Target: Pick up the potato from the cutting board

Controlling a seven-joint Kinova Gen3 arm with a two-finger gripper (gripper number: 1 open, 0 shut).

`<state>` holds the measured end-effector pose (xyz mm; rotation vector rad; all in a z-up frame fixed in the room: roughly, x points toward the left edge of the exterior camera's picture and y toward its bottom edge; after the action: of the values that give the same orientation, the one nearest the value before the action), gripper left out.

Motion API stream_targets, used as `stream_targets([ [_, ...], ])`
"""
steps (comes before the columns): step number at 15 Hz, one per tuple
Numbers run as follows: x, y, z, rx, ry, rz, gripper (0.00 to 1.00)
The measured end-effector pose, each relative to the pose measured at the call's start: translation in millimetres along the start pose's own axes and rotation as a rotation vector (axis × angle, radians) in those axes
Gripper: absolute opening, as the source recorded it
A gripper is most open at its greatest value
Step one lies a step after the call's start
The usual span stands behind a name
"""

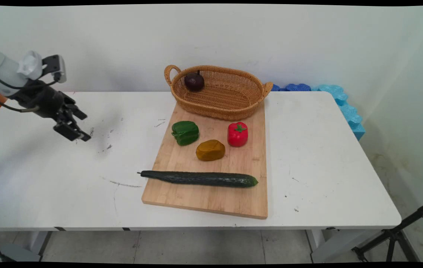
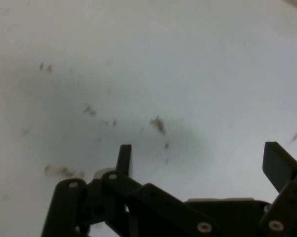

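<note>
tool [image 1: 75, 130] hovers with fingers apart over bare table [image 1: 47, 167], green pepper [image 1: 185, 132] well to its right.

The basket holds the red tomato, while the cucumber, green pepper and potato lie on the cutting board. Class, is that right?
Not quite. The main view shows a dark purple onion in the basket; the red tomato lies on the cutting board with the others.

1. Looks like a robotics lab setup: bare white wall [image 1: 308, 41], scuffed white table [image 1: 327, 156], tripod leg [image 1: 397, 232] in the corner.
2. Blue foam padding [image 1: 345, 108] stacked behind the table, toy veggies [image 1: 211, 150] laid out.
</note>
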<state>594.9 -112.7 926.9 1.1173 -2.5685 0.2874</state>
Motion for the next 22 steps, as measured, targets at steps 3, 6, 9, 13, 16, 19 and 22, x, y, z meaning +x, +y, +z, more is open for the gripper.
stream_targets([
  [3,26,17,10,-0.033,0.022,0.014,1.00],
  [6,56,35,23,-0.063,0.054,0.024,1.00],
  [9,83,49,36,-0.084,0.085,0.029,1.00],
  [13,118,67,56,-0.106,0.125,0.032,1.00],
  [16,147,81,75,-0.119,0.155,0.035,1.00],
  [19,169,93,91,-0.131,0.175,0.033,1.00],
  [22,191,105,111,-0.143,0.193,0.028,1.00],
])
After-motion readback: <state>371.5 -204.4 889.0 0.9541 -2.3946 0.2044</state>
